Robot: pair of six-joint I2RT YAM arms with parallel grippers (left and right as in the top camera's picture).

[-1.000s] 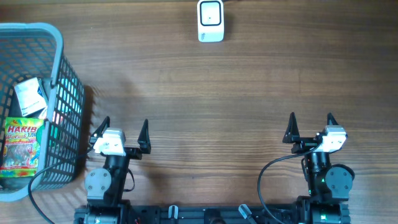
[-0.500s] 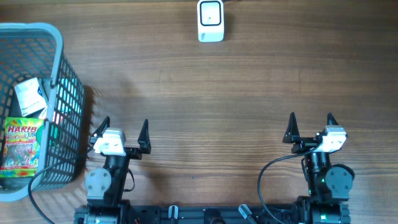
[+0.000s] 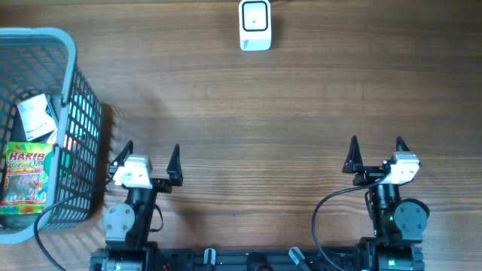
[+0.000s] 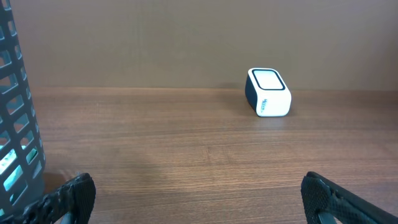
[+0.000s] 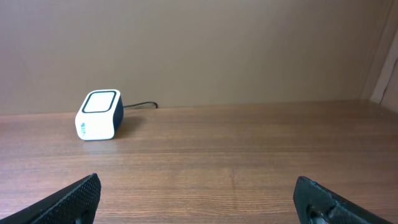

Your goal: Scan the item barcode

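- Overhead view: left hand (image 3: 148, 155) and right hand (image 3: 376, 150) are both standing wide open, gripping nothing, at the near edge of the tabletop (image 3: 263, 113).
- Items are lying inside the basket (image 3: 73, 53) at far left: a Haribo bag (image 3: 25, 175) flat on the bottom and a small white packet (image 3: 36, 114) just beyond it. I cannot tell which one is meant for scanning.
- Scanner (image 3: 255, 25) is sitting at the far edge, centre, well apart from both hands.
- Risk, as I am judging it: reaching over the tall mesh wall, the fingers could catch the rim or drag the basket.
- Risk: the bag is looking floppy. Pinched at one edge it could sag or slip, or its barcode could end up facing away from the scanner.
- The bag is lying just left of the left hand, with the basket wall between them. The right hand is well apart from it.
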